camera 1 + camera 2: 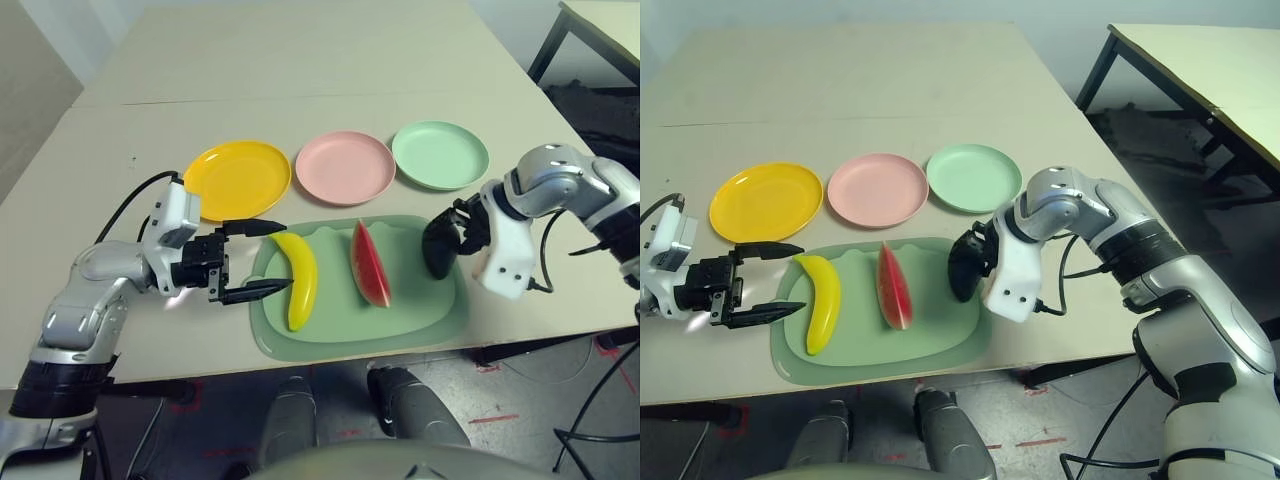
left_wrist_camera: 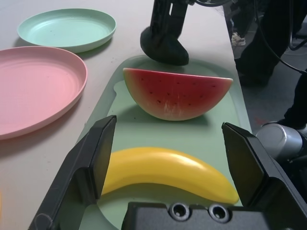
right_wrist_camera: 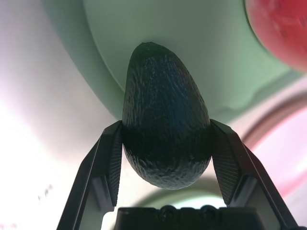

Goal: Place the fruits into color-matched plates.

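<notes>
At the mat's [image 1: 430, 320] right edge my right claw [image 3: 163, 143] pinches the avocado [image 3: 165, 139]; green plate [image 1: 440, 154] lies just beyond it, left claw [image 1: 255, 258] spread just left of the banana [image 1: 299, 278].

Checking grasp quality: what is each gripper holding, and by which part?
The right gripper clamps the avocado across its broad rounded end. The left gripper is open and holds nothing, its fingertips above the banana's left edge.
</notes>
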Robot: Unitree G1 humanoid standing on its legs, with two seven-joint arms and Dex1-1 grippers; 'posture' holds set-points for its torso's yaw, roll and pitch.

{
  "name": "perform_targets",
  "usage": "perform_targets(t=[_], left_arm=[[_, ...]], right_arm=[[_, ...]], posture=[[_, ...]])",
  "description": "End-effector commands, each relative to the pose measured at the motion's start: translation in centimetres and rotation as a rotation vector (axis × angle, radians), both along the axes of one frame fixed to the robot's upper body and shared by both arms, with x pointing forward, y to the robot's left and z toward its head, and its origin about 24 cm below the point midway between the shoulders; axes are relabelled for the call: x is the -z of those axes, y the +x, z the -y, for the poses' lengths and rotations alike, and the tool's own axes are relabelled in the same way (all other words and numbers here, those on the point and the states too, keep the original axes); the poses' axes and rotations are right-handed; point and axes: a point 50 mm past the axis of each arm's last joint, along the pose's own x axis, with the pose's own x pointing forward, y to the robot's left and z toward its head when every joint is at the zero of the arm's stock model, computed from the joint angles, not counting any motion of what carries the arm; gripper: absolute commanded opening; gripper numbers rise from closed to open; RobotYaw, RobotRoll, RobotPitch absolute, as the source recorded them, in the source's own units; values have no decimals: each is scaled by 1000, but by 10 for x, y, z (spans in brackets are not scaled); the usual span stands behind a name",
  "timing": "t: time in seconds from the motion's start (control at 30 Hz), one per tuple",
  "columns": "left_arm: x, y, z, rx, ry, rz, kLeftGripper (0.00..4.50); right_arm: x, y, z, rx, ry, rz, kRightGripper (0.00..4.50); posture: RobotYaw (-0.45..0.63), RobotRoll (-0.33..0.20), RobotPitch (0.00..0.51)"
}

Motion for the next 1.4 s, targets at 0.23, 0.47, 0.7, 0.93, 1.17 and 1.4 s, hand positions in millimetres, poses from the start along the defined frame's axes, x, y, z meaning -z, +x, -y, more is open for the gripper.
perform_targets(t=[0.23,0.47,0.7,0.93,1.17,1.4], left_arm=[[0,4,-2,-86,-45,-11,4500],[6,6,-1,-153,-30,-19,4500],[3,16,-6,-276,-71,9,4500],[7,20,-6,-353,-53,34,4500],[4,22,-2,-343,-41,49,4500],[0,24,-1,-325,-35,54,4500]], right_arm=[[-21,15,-6,54,54,46,2895],[-44,49,-9,217,100,206,2895],[-39,76,13,402,72,357,2895],[-26,88,18,484,113,444,2895],[-12,93,24,523,112,489,2895],[-7,92,21,523,133,466,2895]], posture=[[-58,0,149],[-47,0,145],[-34,0,150],[-36,0,154],[-41,0,155],[-57,0,156]])
